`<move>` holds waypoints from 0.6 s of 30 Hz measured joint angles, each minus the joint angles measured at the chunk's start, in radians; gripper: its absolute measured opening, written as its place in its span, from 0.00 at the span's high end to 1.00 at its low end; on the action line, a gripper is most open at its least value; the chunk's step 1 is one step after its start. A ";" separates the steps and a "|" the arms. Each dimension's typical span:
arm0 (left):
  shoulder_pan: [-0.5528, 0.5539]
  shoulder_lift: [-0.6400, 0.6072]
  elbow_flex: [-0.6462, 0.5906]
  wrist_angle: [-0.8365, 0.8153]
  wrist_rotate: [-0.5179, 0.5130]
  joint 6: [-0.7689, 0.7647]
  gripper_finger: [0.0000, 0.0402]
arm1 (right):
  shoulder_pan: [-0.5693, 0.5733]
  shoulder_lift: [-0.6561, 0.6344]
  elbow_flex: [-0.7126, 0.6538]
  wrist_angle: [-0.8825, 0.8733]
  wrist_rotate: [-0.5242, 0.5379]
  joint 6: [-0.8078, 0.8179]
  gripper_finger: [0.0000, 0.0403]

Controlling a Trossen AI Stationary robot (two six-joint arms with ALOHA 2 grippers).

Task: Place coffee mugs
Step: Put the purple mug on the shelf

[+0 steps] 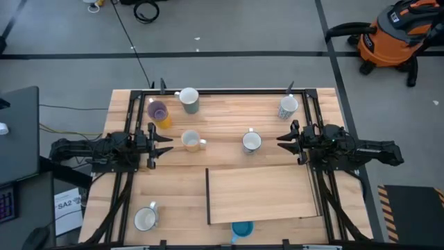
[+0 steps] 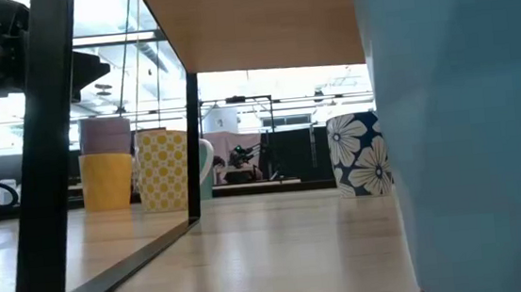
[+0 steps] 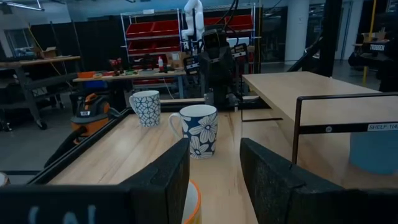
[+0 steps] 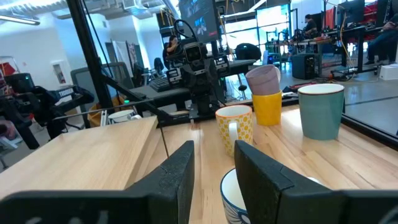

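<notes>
Several mugs stand upright on their bases on the wooden table. A purple mug (image 1: 157,109) sits stacked in a yellow one (image 2: 107,180). There are also a grey-green mug (image 1: 189,100), a yellow-patterned mug (image 1: 192,141), a dark floral mug (image 1: 252,142), a pale floral mug (image 1: 287,106), a white mug (image 1: 146,219) and a blue mug (image 1: 242,229) at the near edge. My left gripper (image 1: 168,144) is open, just left of the yellow-patterned mug (image 4: 235,127). My right gripper (image 1: 279,141) is open, right of the dark floral mug (image 3: 199,129). Neither gripper touches a mug.
A raised wooden shelf (image 1: 260,193) on a black frame (image 2: 49,164) covers the table's near right part, and the blue mug (image 2: 472,127) stands at its near edge. Black rails run along the table's sides. An orange shop vacuum (image 1: 392,35) stands on the floor beyond the table.
</notes>
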 joint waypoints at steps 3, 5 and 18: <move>0.000 0.000 0.000 0.000 0.000 0.000 0.63 | 0.000 0.000 0.000 0.000 0.000 0.000 0.70; 0.000 0.000 0.000 0.000 0.000 0.000 0.63 | 0.000 0.000 0.000 0.000 0.000 0.000 0.70; 0.000 0.000 0.000 0.012 0.000 0.000 0.63 | 0.000 0.000 0.000 0.000 0.000 0.000 0.70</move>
